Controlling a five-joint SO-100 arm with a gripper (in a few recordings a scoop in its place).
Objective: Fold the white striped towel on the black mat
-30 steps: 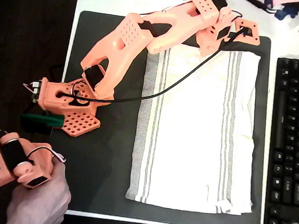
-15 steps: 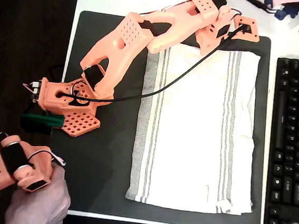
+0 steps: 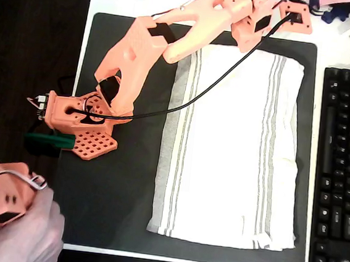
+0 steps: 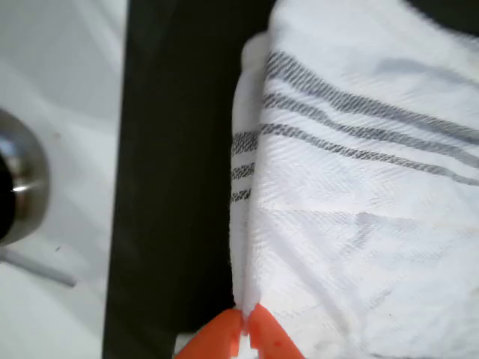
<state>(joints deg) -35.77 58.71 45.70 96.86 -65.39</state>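
Your gripper (image 4: 245,329) has its orange tips pressed together on the edge of the towel (image 4: 359,194), pinching a fold of cloth that rises straight ahead of them. Left of the tips lies the mat (image 4: 179,164). In the overhead view the towel (image 3: 232,149) is spread on the mat (image 3: 114,187).

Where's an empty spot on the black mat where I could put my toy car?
The best bare patch of the black mat is at the lower left in the overhead view, between the arm's orange base and the white striped towel. Only thin strips stay free below the towel and beside the keyboard. The top edge is crowded by the gripper, pinching the towel's edge.
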